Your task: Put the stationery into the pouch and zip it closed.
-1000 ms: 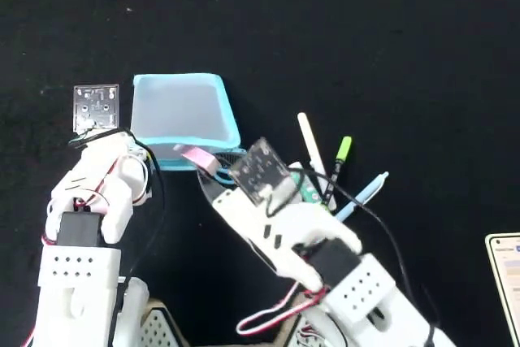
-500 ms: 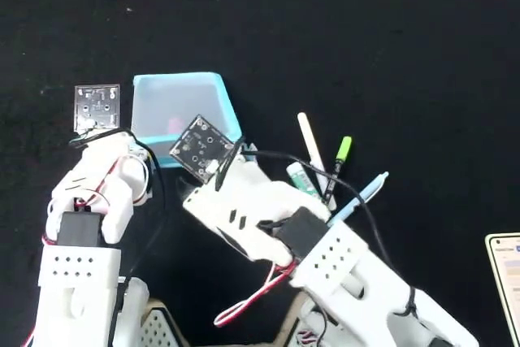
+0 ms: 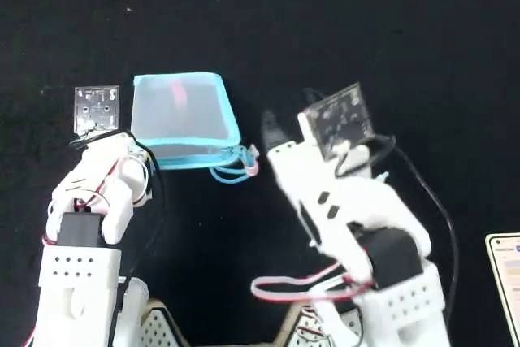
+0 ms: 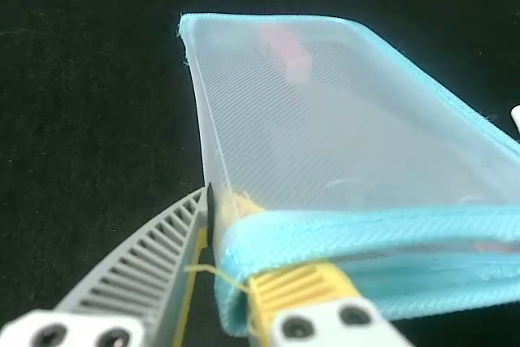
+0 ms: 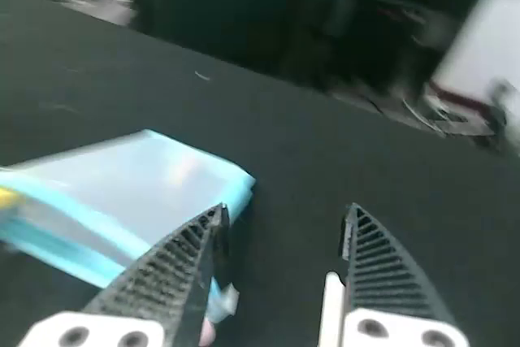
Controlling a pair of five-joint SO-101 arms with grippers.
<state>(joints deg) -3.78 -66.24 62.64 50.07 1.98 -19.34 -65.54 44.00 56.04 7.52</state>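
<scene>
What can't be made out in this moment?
High view: the right arm hides the table beneath it.
Left wrist view: mesh blurs the pink item inside the pouch; the edge cuts off the pouch's near right corner.
Right wrist view: white stick cut off by the edge.

Even overhead light on the matte black table (image 3: 422, 46), soft sheen on the translucent pouch (image 4: 325, 136), dim background.
</scene>
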